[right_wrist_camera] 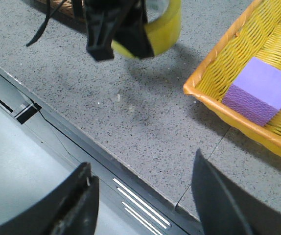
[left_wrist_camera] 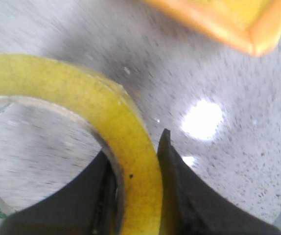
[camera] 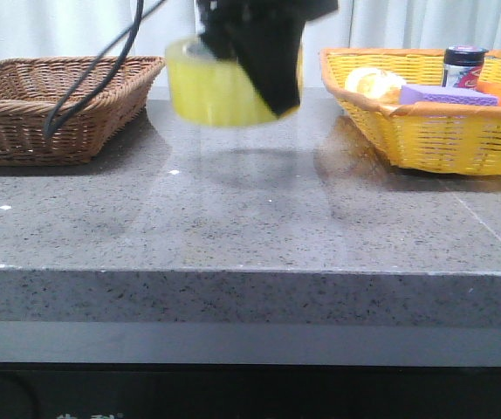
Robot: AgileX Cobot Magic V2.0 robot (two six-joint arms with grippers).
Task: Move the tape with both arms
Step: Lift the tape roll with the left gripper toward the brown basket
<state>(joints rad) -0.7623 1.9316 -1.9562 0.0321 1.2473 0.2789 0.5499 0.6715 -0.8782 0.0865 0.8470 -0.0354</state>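
The tape (camera: 216,87), a wide yellow roll, hangs in the air above the middle back of the table. My left gripper (camera: 259,52) is shut on it, one finger inside the core and one outside the wall (left_wrist_camera: 135,166). The left wrist view shows the roll (left_wrist_camera: 81,93) with green lettering on its white core. My right gripper (right_wrist_camera: 143,164) is open and empty, above the table's front edge. It is well apart from the tape (right_wrist_camera: 166,24) and from the left gripper (right_wrist_camera: 116,29). The right gripper is out of the front view.
A yellow basket (camera: 434,140) at the back right holds a purple sponge block (camera: 447,94), a jar and other items; its rim shows in the right wrist view (right_wrist_camera: 214,93). A brown wicker basket (camera: 50,105) stands at the back left. A black cable (camera: 93,70) hangs over it.
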